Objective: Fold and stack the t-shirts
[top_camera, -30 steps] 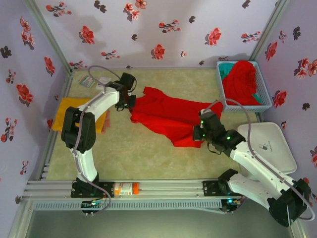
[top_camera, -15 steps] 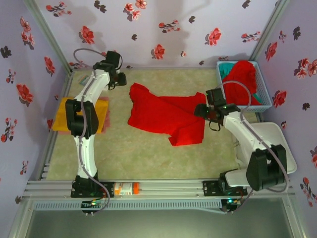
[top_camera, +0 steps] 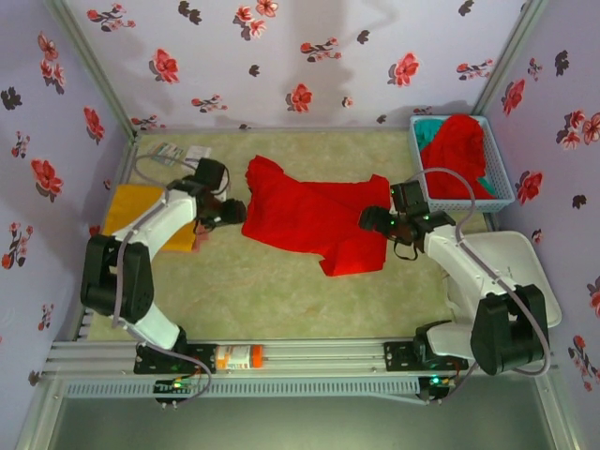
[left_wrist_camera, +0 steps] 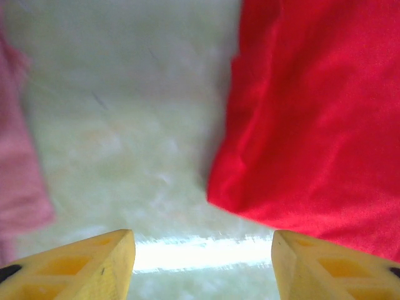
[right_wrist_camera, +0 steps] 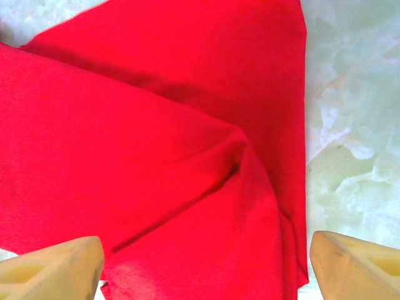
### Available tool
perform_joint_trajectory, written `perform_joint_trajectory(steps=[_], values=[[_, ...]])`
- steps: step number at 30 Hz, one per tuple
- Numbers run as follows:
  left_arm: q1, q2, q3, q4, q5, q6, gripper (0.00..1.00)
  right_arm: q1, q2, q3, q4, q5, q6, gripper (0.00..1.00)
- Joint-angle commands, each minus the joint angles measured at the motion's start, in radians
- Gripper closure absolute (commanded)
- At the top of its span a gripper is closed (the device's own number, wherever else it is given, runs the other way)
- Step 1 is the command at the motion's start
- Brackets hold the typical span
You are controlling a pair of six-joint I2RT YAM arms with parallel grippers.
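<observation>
The red t-shirt (top_camera: 309, 211) lies spread and rumpled in the middle of the tabletop (top_camera: 281, 291), its lower right part folded over into a loose flap. My left jaws stand partly open and hold nothing. From above they sit just beside the shirt's left edge. In my left wrist view my two yellow fingertips (left_wrist_camera: 94, 262) are apart with bare pale tabletop (left_wrist_camera: 125, 125) between them, and the red cloth (left_wrist_camera: 312, 112) fills the right side ahead of them, its edge hanging just past my right-hand tip. A strip of pinkish cloth (left_wrist_camera: 19, 175) runs along the far left of that view; I cannot tell which garment it belongs to.

My right jaws are spread wide and are empty too. From above they hover at the shirt's right end, near the folded flap. In my right wrist view the pale fingertips (right_wrist_camera: 56, 265) sit at the two lower corners, and the red shirt (right_wrist_camera: 156, 156) lies creased between and beyond them, with bare tabletop showing on the right.

An orange-yellow t-shirt (top_camera: 127, 202) lies flat by the left wall, behind my left arm. At the far right corner a blue basket (top_camera: 502, 183) holds another red t-shirt (top_camera: 455, 155) heaped over a teal one (top_camera: 429, 129).
</observation>
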Motion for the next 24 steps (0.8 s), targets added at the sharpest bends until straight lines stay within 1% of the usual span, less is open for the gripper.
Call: perform_joint_trajectory(steps=[1,4,9,13,15,20,22,24], values=[[-0.039,-0.005,-0.128,0.161,0.082,-0.108,0.4,0.012,-0.019,-0.031,0.048,-0.027,0.034,0.14],[-0.069,0.026,-0.182,0.25,0.103,-0.159,0.4,0.023,-0.015,-0.045,0.056,-0.028,0.041,0.14],[-0.093,0.114,-0.186,0.349,0.101,-0.198,0.39,0.035,-0.028,-0.062,0.056,-0.022,0.052,0.14],[-0.099,0.14,-0.18,0.405,0.052,-0.212,0.39,0.049,-0.06,-0.101,0.052,-0.007,0.082,0.14],[-0.1,0.152,-0.171,0.418,0.031,-0.212,0.39,0.062,-0.073,-0.12,0.03,0.025,0.103,0.15],[-0.099,0.21,-0.117,0.423,0.012,-0.202,0.47,0.124,-0.084,-0.185,0.01,0.069,0.158,0.17],[-0.099,0.232,-0.093,0.423,0.009,-0.197,0.52,0.138,-0.087,-0.212,0.019,0.08,0.172,0.2],[-0.099,0.248,-0.071,0.425,-0.004,-0.194,0.58,0.149,-0.086,-0.243,0.052,0.063,0.194,0.23]])
